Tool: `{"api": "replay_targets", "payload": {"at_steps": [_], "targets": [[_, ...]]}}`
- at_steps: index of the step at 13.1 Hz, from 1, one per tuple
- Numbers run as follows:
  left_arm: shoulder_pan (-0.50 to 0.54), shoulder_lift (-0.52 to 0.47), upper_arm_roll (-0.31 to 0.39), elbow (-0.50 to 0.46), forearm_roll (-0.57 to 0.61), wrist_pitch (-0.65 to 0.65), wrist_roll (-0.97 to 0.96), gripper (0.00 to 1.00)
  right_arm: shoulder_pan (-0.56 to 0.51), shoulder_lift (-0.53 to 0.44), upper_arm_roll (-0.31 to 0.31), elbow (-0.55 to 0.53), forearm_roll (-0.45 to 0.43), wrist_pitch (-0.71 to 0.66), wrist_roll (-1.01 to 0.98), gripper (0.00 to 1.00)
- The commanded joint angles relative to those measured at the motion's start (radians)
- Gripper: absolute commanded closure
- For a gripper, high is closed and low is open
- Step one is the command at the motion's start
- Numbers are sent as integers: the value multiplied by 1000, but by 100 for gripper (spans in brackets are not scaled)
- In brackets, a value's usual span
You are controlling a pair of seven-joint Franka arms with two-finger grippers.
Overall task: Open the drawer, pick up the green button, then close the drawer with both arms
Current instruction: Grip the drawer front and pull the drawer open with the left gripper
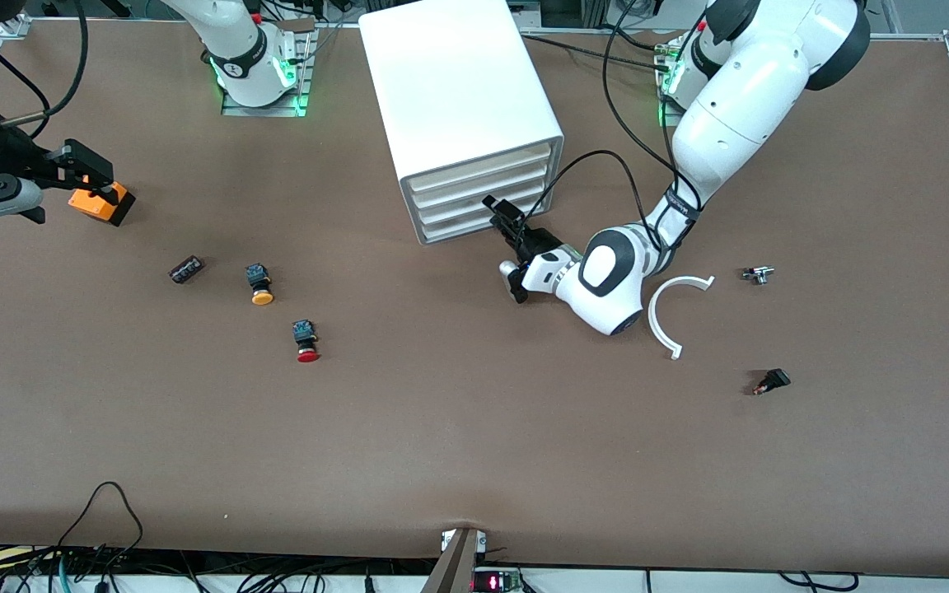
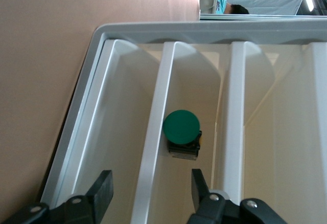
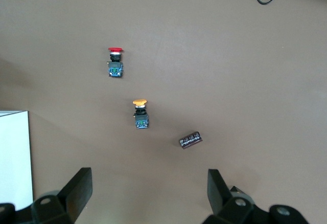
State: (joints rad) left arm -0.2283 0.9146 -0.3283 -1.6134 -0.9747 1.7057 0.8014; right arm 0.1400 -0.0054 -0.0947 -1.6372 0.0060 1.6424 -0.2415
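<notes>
At the drawer (image 2: 153,132), left tool (image 2: 150,191) gapes (button (image 2: 181,127) body half-hidden).

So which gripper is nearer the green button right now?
Left. The left gripper is at the cabinet front, facing the green button. The right gripper waits at its table end.

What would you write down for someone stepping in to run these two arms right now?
Left gripper: open, at the front of the white cabinet, its fingers on either side of a drawer front.
Right gripper: open, holding nothing, waiting over the table at the right arm's end, above the red button, the yellow-orange button and a small dark part.
Green button: seen by the left wrist camera lying in a compartment inside the cabinet, untouched.
Done: the left arm has reached the drawers.
Left: pull the drawer out, lift the green button, shut the drawer.
</notes>
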Motion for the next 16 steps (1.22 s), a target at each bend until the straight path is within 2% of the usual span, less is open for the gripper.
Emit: {"api": "replay_targets", "payload": {"at_steps": [1,2,3,4,9,16], "targets": [[-13,12,5,-2,-38,8,22,53,-10,8,6,19,3,-12,8,0],[-13,12,5,-2,-51,8,21,73,-10,8,6,19,3,-12,8,0],[-13,12,5,-3,-79,6,21,86,-10,8,6,19,3,-12,8,0],[-11,12,5,-5,-110,6,19,96,-10,8,6,19,5,-12,8,0],[13,12,9,-43,-225,77,19,97,-11,10,6,19,5,-12,8,0],[89,12,11,-62,-291,144,19,97,-4,62,9,53,11,8,17,0]]}}
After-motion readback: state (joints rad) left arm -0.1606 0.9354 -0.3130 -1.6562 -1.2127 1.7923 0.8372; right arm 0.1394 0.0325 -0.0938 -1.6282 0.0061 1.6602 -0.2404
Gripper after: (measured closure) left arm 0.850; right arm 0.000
